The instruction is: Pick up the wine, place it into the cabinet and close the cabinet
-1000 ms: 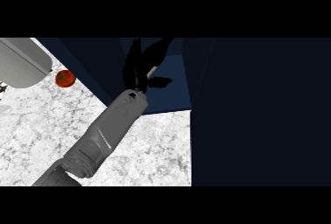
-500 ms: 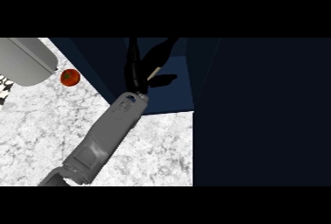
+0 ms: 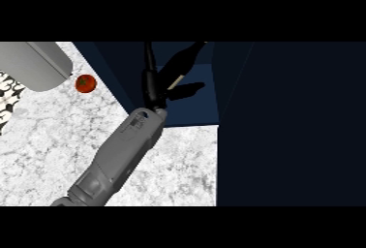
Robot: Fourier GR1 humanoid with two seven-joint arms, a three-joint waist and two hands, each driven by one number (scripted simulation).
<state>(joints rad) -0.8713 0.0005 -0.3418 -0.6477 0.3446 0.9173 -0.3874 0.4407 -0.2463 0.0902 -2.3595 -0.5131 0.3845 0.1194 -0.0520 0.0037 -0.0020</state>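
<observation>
My desk (image 3: 50,145) is a mottled white-and-grey stone surface, filling the lower left of the head view. Its right side ends against a tall dark navy panel that takes up the whole right half of the view. At the top centre the cabinet (image 3: 196,97) stands open, with a blue floor and dark blue walls.

One grey forearm (image 3: 118,155) runs from the lower edge diagonally up into the cabinet opening. Which arm it is I cannot tell. Its robot hand (image 3: 154,85) is black and lies inside the cabinet against the dark interior; I cannot tell whether its fingers are apart, together or clamped on anything. My other robot hand does not show.

The wine (image 3: 182,60) (a dark bottle shape, hard to separate from the shadow) sits tilted inside the cabinet, just beside the robot hand.

At the upper left a grey rounded object (image 3: 36,63) rests on the desk, with a small red tomato (image 3: 85,83) near it. A black-and-white patterned item (image 3: 8,94) shows at the left edge.
</observation>
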